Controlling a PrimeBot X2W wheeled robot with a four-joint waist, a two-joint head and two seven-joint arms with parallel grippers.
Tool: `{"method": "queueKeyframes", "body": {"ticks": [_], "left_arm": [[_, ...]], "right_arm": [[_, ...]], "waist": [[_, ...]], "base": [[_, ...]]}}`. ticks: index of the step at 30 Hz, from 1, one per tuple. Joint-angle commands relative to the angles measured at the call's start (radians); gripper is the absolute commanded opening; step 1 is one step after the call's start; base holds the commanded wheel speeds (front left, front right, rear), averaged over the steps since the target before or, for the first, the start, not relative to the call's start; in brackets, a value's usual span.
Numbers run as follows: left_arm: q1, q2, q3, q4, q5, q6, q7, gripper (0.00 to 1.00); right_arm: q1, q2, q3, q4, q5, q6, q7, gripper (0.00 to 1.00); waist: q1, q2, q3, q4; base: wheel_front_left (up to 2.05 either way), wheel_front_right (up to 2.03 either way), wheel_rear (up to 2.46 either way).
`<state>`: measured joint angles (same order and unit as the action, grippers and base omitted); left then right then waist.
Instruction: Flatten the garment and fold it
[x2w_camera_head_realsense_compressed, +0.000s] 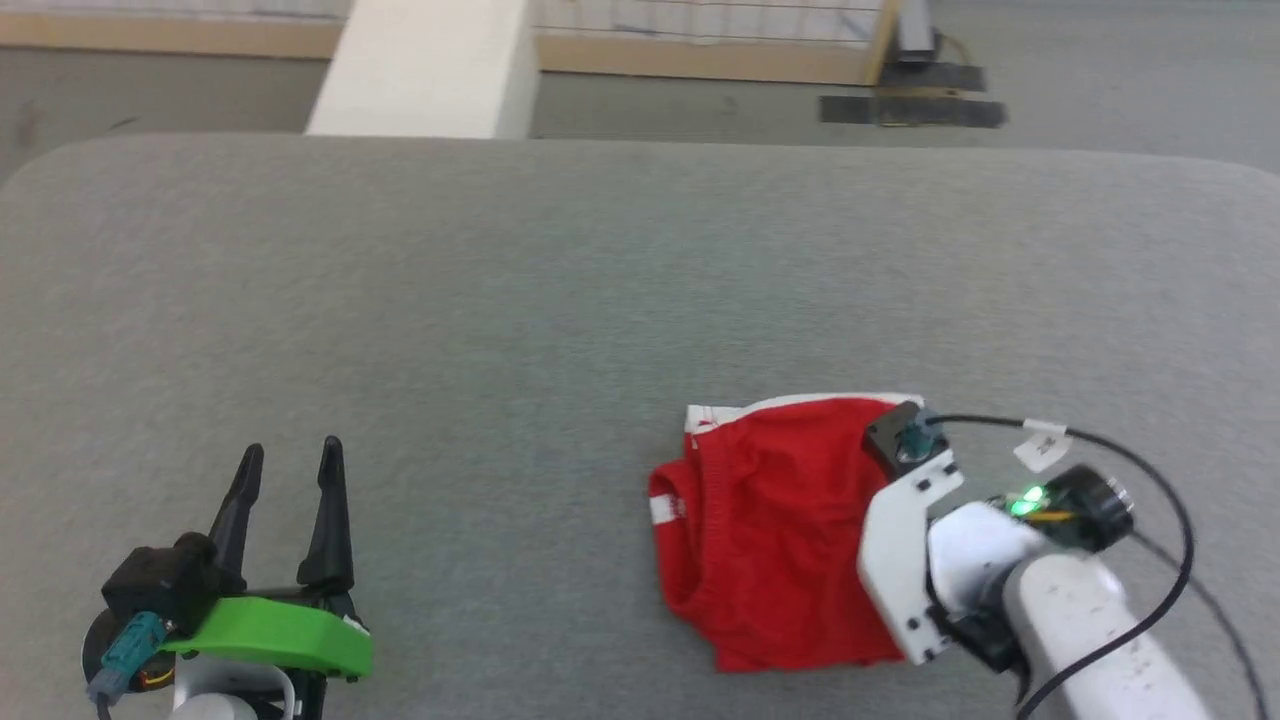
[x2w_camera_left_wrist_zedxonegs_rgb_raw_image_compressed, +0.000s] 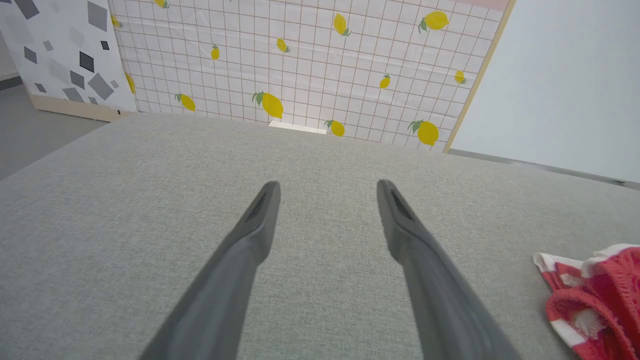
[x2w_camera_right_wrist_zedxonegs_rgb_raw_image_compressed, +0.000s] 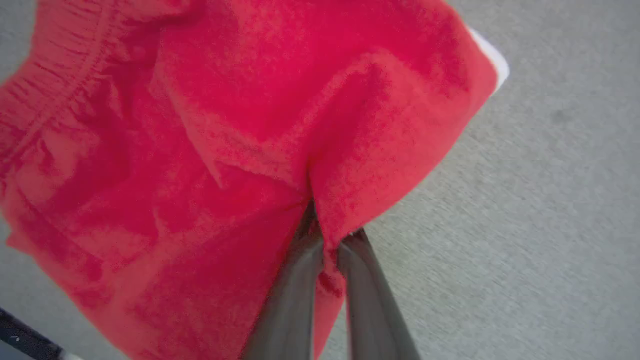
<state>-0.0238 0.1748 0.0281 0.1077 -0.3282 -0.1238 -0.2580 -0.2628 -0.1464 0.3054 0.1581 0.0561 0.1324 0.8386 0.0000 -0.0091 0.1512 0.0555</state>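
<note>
While the right gripper (x2w_camera_right_wrist_zedxonegs_rgb_raw_image_compressed: 330, 227) pinches the red shorts (x2w_camera_head_realsense_compressed: 770, 520), the left gripper (x2w_camera_head_realsense_compressed: 291, 447) gapes wide. Beneath lies grey cloth (x2w_camera_head_realsense_compressed: 500, 300).

Left end effector (x2w_camera_left_wrist_zedxonegs_rgb_raw_image_compressed: 327, 184), fingers apart, over grey fabric table (x2w_camera_left_wrist_zedxonegs_rgb_raw_image_compressed: 125, 210); crumpled red-and-white garment (x2w_camera_left_wrist_zedxonegs_rgb_raw_image_compressed: 597, 300) at lower right
</note>
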Motion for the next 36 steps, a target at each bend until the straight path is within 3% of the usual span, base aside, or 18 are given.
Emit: {"method": "queueKeyframes", "body": {"ticks": [1,6,10,15,21,28,34,35,36], "left_arm": [[0.008,0.000,0.002,-0.012,0.000,-0.007,-0.004,1.00],[-0.013,0.009,-0.011,-0.040,-0.001,-0.007,-0.004,1.00],[-0.033,0.030,-0.023,-0.059,-0.003,-0.007,-0.004,1.00],[-0.053,0.066,-0.040,-0.081,-0.012,-0.007,-0.004,1.00],[-0.073,0.124,-0.052,-0.103,-0.035,-0.007,-0.004,1.00],[-0.068,0.182,-0.022,-0.136,-0.056,-0.007,-0.004,1.00],[-0.056,0.211,0.005,-0.155,-0.064,-0.007,-0.004,1.00],[-0.055,0.215,0.006,-0.158,-0.065,-0.007,-0.004,1.00],[-0.054,0.217,0.007,-0.160,-0.065,-0.007,-0.004,1.00]], "right_arm": [[-0.028,-0.036,0.009,-0.012,0.015,-0.002,0.010,0.00],[-0.090,-0.139,0.058,-0.033,0.059,-0.002,0.027,0.00],[-0.147,-0.211,0.078,-0.033,0.065,-0.002,0.021,0.00],[-0.205,-0.277,0.050,-0.030,0.061,-0.002,0.008,0.00],[-0.240,-0.326,-0.048,-0.022,0.017,-0.002,-0.005,0.00],[-0.270,-0.348,-0.208,-0.008,-0.064,-0.002,-0.004,0.00],[-0.297,-0.278,-0.363,-0.010,-0.152,-0.002,-0.017,0.03],[-0.297,-0.260,-0.382,-0.015,-0.173,-0.002,-0.025,1.00],[-0.298,-0.246,-0.396,-0.019,-0.189,-0.002,-0.035,1.00]], "waist": [[0.0000,0.0091,0.013,-0.154],[0.0000,0.0091,0.046,-0.280],[0.0000,0.0091,0.085,-0.342],[0.0000,0.0091,0.153,-0.367],[0.0000,0.0091,0.242,-0.347],[0.0000,0.0091,0.322,-0.330],[0.0000,0.0091,0.358,-0.341],[0.0000,0.0091,0.360,-0.342],[0.0000,0.0091,0.362,-0.343]], "base": [[0.00,0.00,0.00],[0.00,0.00,0.00],[0.00,0.00,0.00],[0.00,0.00,0.00],[0.00,0.00,0.00],[0.00,0.00,0.00],[0.00,0.00,0.00],[0.00,0.00,0.00],[0.00,0.00,0.00]]}}
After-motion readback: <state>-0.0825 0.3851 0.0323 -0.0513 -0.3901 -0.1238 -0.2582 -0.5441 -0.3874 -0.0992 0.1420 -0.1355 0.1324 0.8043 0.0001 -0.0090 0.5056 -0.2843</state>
